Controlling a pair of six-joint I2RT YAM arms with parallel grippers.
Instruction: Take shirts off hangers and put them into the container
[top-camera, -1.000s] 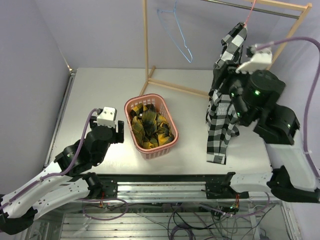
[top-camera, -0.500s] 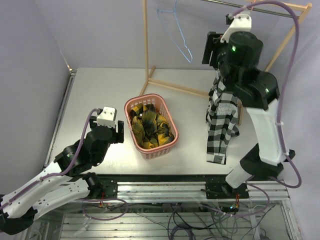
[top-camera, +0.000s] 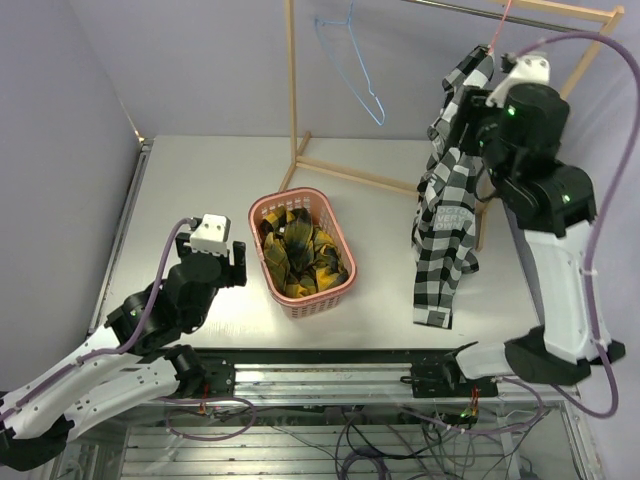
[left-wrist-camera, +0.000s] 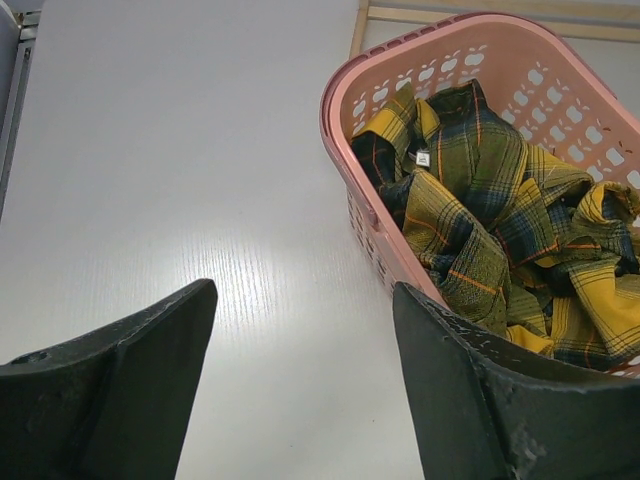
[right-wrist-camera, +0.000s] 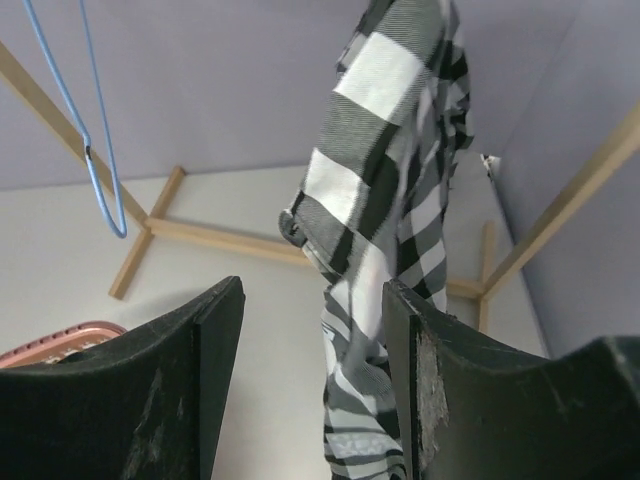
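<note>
The black-and-white shirt (top-camera: 447, 215) is hung on the pink hanger (top-camera: 497, 30); judged limp and light, it is best gripped at the shoulder. The right claw (right-wrist-camera: 312, 290) is held spread and empty beside it, the left claw (left-wrist-camera: 303, 292) likewise by the basket (top-camera: 262, 212), where the plaid shirt (top-camera: 300, 250) is packed.

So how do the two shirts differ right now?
Place: the yellow plaid shirt lies inside the pink basket; the black-and-white checked shirt hangs from the pink hanger.
Shape: the yellow plaid shirt is crumpled into a heap; the black-and-white checked shirt drapes down at full length.
Both are checked fabric.
</note>
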